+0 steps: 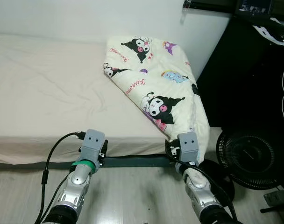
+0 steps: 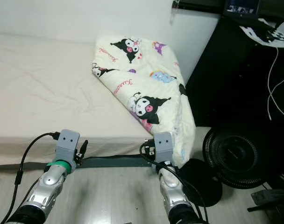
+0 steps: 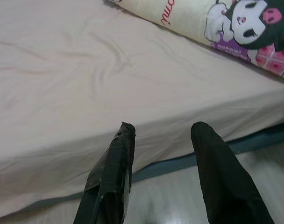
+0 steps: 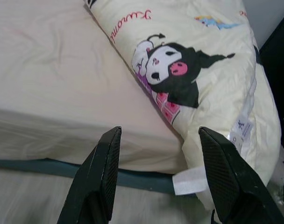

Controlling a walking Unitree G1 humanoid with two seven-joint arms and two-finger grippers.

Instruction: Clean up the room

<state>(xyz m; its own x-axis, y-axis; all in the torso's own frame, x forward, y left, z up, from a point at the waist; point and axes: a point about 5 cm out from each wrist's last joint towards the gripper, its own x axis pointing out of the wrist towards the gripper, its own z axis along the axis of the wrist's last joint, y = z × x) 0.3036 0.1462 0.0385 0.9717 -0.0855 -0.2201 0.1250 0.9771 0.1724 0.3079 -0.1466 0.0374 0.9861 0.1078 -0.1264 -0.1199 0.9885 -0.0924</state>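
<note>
**Cream blanket at the bed's right edge, both grippers held apart**

Cream-coloured and printed with cartoon characters, the folded blanket [image 1: 156, 86] lies along the right edge of the bed [image 1: 48, 88]. Its upper end rests near the back right corner, against the white wall [image 1: 86, 16]. Its lower end overhangs the front right corner and droops toward the floor [image 1: 132, 191]. A white label is visible on the hanging part in the right wrist view.

The bed carries a pale, lightly wrinkled sheet. A dark strip [image 1: 132, 161] runs below the mattress along the front edge.

The left gripper [image 3: 163, 135] is positioned in front of the front edge of the bed, well to the left of the blanket. Its two black fingers [image 3: 111, 177] are spread, with nothing between them; the mattress edge shows in the gap.

The right gripper [image 4: 160, 140] is positioned at the front right corner of the bed, just before the hanging end of the blanket. Its fingers [image 4: 97, 179] are also spread and hold nothing. Contact with the blanket cannot be determined.

A black floor fan [image 1: 249, 158] stands on the floor to the right of the bed, beside dark furniture [image 1: 244, 79].
</note>
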